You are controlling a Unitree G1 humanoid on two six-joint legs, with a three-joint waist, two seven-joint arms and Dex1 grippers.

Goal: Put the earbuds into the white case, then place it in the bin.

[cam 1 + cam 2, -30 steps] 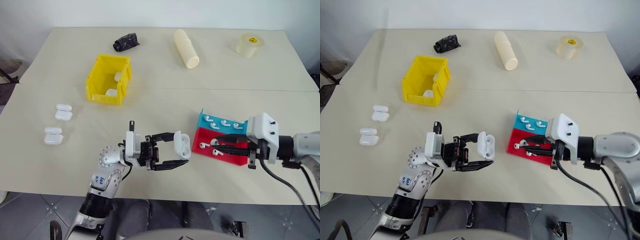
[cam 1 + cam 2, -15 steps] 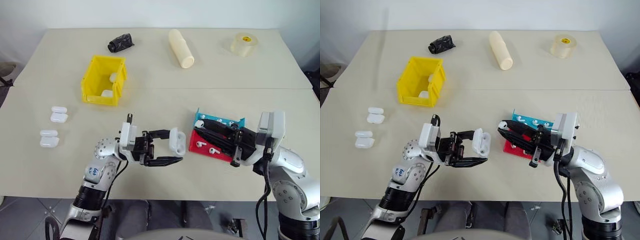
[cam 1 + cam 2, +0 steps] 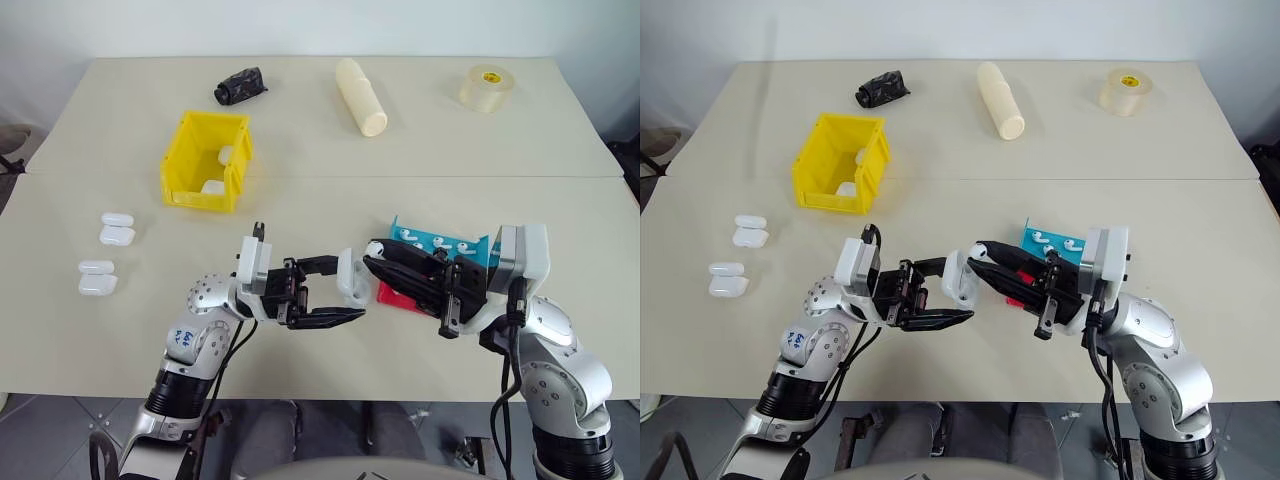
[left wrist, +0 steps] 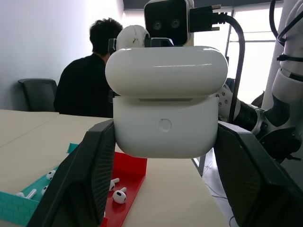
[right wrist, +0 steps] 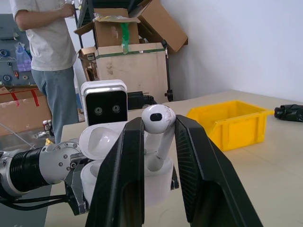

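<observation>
Gripping the glossy rounded white case [image 3: 352, 279], left tool [image 3: 350, 293]; right tool [image 5: 158, 142] pinches a smooth stemmed earbud [image 5: 158, 124].

A pale beige surface [image 3: 330, 150] runs back to a plain white wall [image 3: 300, 25], grey tiled floor [image 3: 60, 430] below. Stacked cardboard boxes [image 5: 128, 52] stand beside a standing person [image 5: 45, 61]; another person [image 4: 85, 80] sits by a dark chair [image 4: 38, 94] near bright windows [image 4: 255, 42].

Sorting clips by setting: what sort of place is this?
Probably a lab or workshop: stacked brown cardboard boxes by a white wall, people standing and seated nearby, and a beige worktable bearing a yellow plastic bin.
</observation>
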